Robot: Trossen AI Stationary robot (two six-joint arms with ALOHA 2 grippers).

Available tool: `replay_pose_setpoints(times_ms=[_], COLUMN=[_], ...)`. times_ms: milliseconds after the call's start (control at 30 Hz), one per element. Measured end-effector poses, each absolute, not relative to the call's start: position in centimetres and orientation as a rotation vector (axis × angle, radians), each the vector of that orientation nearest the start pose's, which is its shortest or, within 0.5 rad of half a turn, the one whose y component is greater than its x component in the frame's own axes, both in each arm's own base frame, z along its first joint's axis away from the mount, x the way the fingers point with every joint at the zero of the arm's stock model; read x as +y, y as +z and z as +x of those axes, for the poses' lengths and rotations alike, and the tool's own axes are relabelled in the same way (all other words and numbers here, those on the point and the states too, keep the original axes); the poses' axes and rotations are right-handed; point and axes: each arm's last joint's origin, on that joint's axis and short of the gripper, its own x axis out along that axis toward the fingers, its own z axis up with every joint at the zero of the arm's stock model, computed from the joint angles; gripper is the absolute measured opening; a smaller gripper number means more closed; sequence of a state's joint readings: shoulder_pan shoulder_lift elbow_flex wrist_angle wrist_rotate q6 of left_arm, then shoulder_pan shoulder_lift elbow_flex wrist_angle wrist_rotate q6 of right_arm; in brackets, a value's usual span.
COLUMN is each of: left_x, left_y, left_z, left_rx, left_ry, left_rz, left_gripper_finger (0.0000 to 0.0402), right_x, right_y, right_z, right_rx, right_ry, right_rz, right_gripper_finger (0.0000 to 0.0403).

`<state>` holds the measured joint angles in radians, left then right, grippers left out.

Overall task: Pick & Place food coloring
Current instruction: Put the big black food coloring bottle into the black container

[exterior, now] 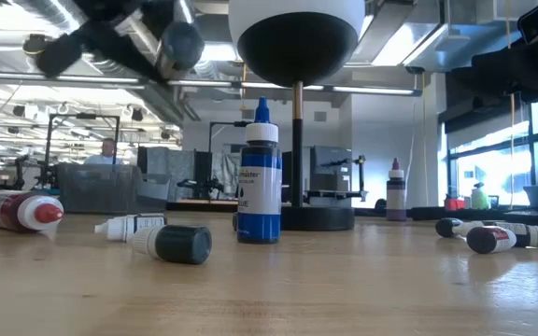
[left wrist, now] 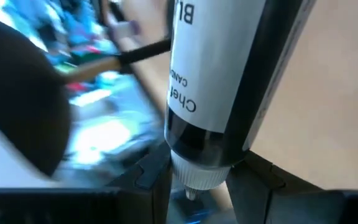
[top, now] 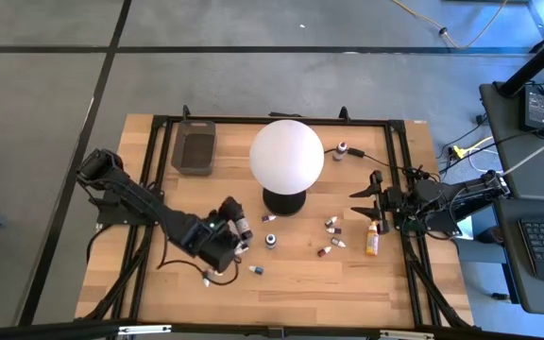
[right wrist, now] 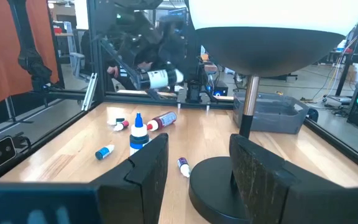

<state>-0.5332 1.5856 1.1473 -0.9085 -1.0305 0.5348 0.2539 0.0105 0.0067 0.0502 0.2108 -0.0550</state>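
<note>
clearly, held bottle label reads "che", "bl"

A white globe lamp stands mid-table, a dark grey tray just beside it.

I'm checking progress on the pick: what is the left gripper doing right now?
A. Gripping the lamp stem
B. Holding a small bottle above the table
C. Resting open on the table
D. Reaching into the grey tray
B: the left gripper is clamped on a bottle, held off the table in the right wrist view.
</note>
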Motion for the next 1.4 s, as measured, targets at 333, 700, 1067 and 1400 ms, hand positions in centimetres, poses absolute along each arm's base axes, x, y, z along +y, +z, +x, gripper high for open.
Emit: replay_pose_setpoints(times_ms=[333, 700, 1067, 1400], left_x=[-11.7, -7.7, -3.4, -2.4], left_y=[24.6, 20.1, 16.5, 14.8], left_z=[25.8, 23.5, 21.5, 20.5], left_rx=[1.253, 1.516, 1.712, 1.755], left_ry=[0.336, 0.224, 0.279, 0.249], left_rz=[2.133, 2.308, 2.282, 2.223], left_gripper_finger=[0.0128, 0.0129, 0.0129, 0.0129], right_x=[1.9, 1.7, 1.4, 1.3], right_y=[17.0, 17.0, 17.1, 17.1], right_z=[9.6, 9.6, 9.5, 9.5], right_rx=[-0.044, -0.051, -0.061, -0.064], right_ry=[0.044, 0.004, -0.101, -0.129], right_rz=[0.056, 0.060, 0.065, 0.066], right_gripper_finger=[0.0173, 0.0173, 0.0173, 0.0173])
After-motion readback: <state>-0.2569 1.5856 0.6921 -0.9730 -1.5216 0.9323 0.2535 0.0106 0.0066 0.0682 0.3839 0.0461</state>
